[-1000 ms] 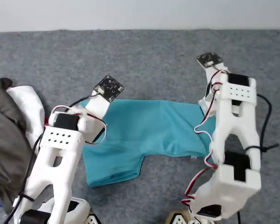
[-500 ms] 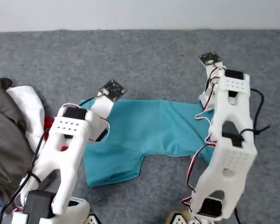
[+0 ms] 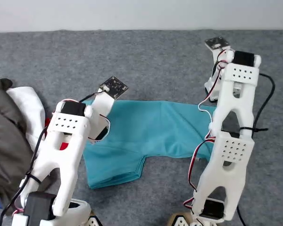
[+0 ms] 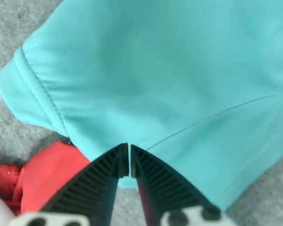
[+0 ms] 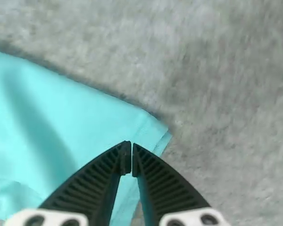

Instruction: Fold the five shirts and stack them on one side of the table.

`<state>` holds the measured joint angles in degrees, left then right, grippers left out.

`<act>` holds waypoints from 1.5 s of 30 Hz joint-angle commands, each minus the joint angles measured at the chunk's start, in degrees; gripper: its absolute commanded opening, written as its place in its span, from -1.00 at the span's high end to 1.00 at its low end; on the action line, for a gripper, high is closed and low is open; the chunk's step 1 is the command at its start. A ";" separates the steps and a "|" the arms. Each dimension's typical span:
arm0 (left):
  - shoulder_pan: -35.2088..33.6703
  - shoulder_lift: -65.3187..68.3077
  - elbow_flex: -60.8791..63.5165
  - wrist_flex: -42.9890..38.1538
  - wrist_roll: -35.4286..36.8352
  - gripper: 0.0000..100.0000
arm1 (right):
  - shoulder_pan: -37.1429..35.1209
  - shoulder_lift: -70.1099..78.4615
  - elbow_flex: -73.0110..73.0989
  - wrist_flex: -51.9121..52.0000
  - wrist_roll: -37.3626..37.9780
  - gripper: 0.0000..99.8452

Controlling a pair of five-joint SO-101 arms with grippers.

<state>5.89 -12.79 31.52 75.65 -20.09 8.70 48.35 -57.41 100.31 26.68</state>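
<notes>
I see a pile [image 3: 19, 127] left of the spread shirt [image 3: 151, 132], left gripper [image 4: 129, 160] over its left edge, right gripper [image 5: 131, 157] over its right corner

It is looking like a robotics lab: grey felt covering the bench [image 3: 151, 61], a white printed arm [image 3: 233, 150] trailing loose wires.

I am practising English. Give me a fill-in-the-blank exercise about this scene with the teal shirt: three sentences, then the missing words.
1. The flat teal fabric shirt lies spread on the ____ carpet-like table surface.
2. In the left wrist view, a crumpled ____ cloth lies beside the shirt's stitched edge.
3. The left gripper and the right gripper are both over the shirt, and the fingers of each are ____.

Missing words: grey; red; shut
</notes>
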 commanded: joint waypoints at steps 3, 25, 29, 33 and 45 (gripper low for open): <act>-0.35 -0.09 -2.42 0.70 0.26 0.97 | -0.22 -3.91 4.48 2.68 -5.10 0.98; -0.35 -0.09 -2.42 0.79 0.09 0.97 | 1.98 3.91 10.20 -18.68 0.97 0.98; -0.35 -0.09 -2.42 0.79 0.09 0.97 | 1.01 2.95 5.45 -15.34 0.79 0.98; -0.35 -0.09 -2.42 0.79 0.09 0.97 | 0.22 3.03 -0.70 -6.29 0.79 0.98; -0.35 -0.09 -2.42 1.58 0.09 0.97 | 3.12 10.07 0.79 -7.34 2.55 0.98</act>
<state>5.89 -12.79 31.52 76.62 -20.09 10.11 56.79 -56.35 97.05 27.30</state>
